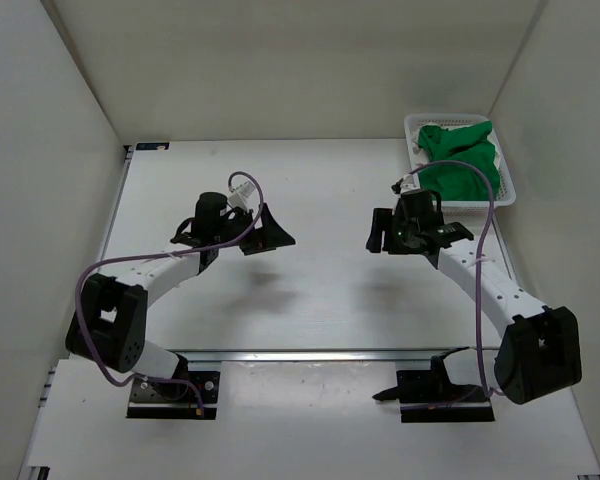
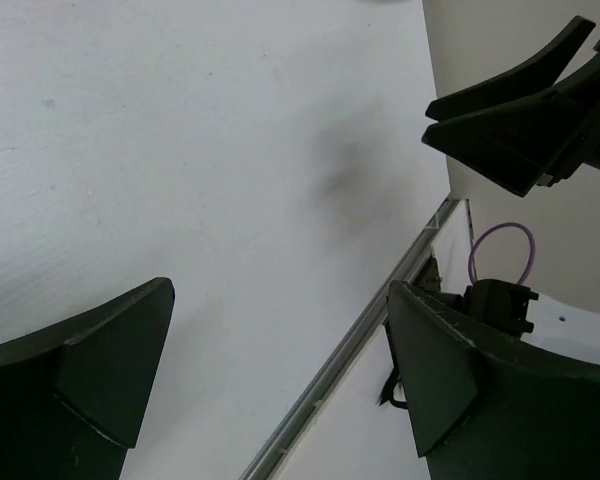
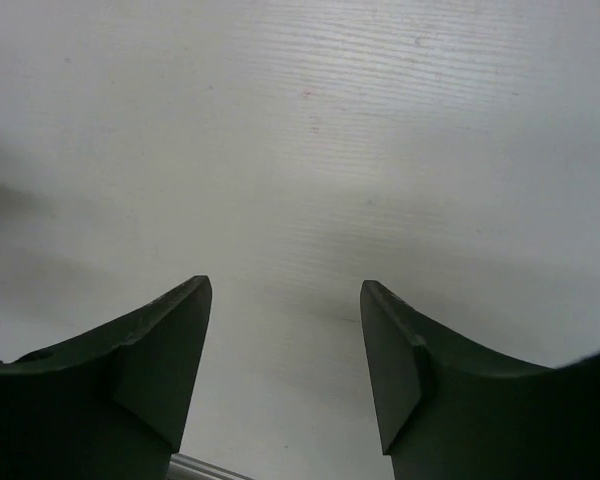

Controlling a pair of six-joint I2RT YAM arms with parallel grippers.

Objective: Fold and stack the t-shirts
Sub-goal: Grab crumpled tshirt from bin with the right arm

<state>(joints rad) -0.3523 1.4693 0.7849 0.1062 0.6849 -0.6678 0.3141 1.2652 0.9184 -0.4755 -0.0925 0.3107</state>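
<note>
Two pincers stand wide apart and empty: we see only bare tabletop between the black fingers of the left gripper (image 2: 280, 390), and the same between those of the right gripper (image 3: 285, 370). Both hang above the white table (image 1: 320, 190) near its middle, tips turned toward each other with a clear gap between them, and neither touches anything. Behind each wrist the white forearm runs back and outward to a black elbow near the table's side, then in to a base at the near edge, so both arms are bowed wide rather than reaching. Our work lies well apart from them, in the far right corner: a bright green soft cloth t-shirt (image 1: 462, 165) lies bunched in a white plastic mesh basket (image 1: 507, 196), filling most of it and rising above the rim. We cannot tell whether other shirts lie under it. We judge the cloth light, limp and not fragile; it will sag, trail its folds and may catch on the mesh. The right arm is nearer, so we would pinch a raised fold at the top of the heap and lift straight up.
</note>
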